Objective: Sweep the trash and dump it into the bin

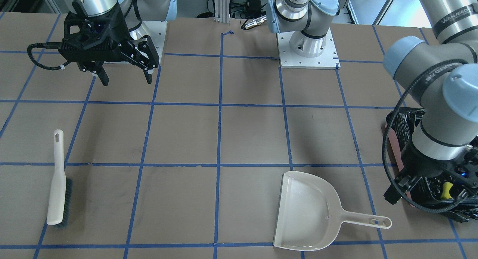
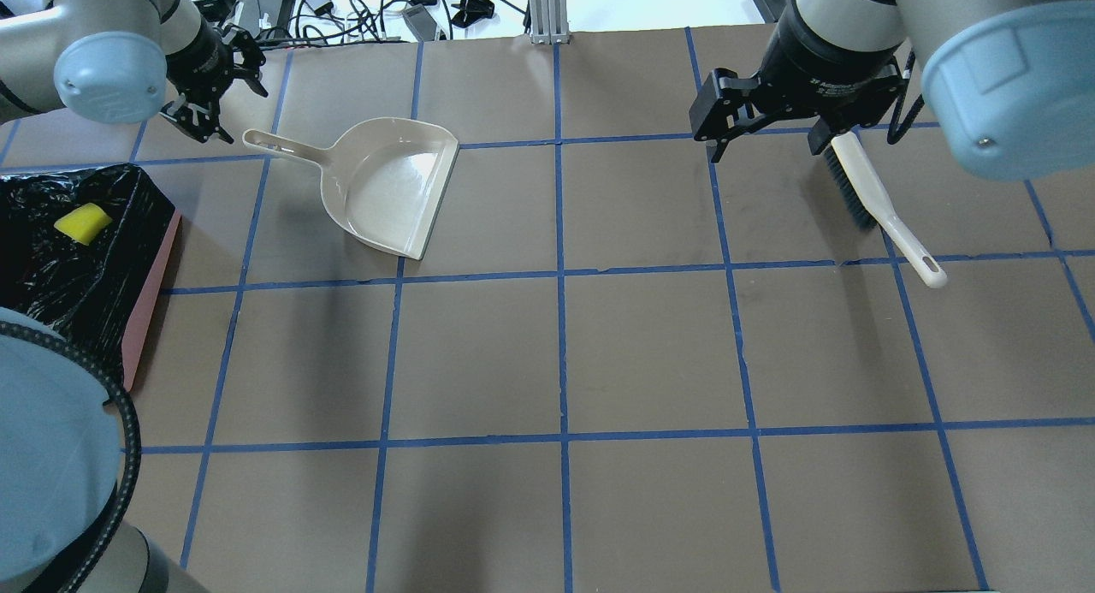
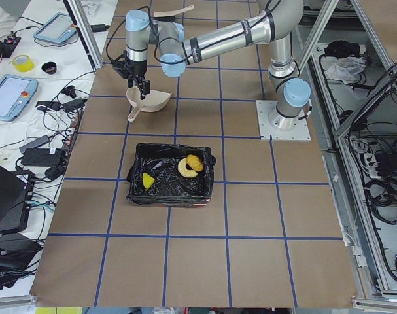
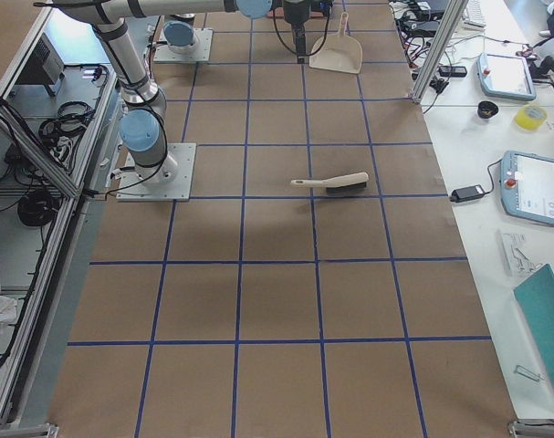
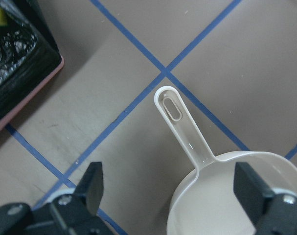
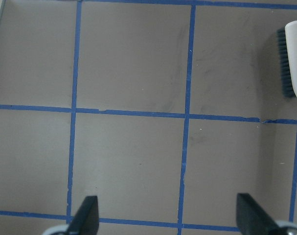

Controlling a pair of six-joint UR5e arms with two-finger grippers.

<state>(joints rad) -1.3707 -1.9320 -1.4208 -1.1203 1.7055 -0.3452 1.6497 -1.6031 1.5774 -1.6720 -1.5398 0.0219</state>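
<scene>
Three trash items (image 3: 185,168) lie in the bin (image 2: 150,293) near the empty, wide-spread left gripper (image 5: 170,188).

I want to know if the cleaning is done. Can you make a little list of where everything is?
Bin: lined with a black bag
Sponge: in bin
Bread: in bin
Lump: in bin, beside bread
Dustpan: empty, flat on table
Brush: lying on table, not held
Left end effector: open, above dustpan handle
Right end effector: open, empty, raised
</scene>
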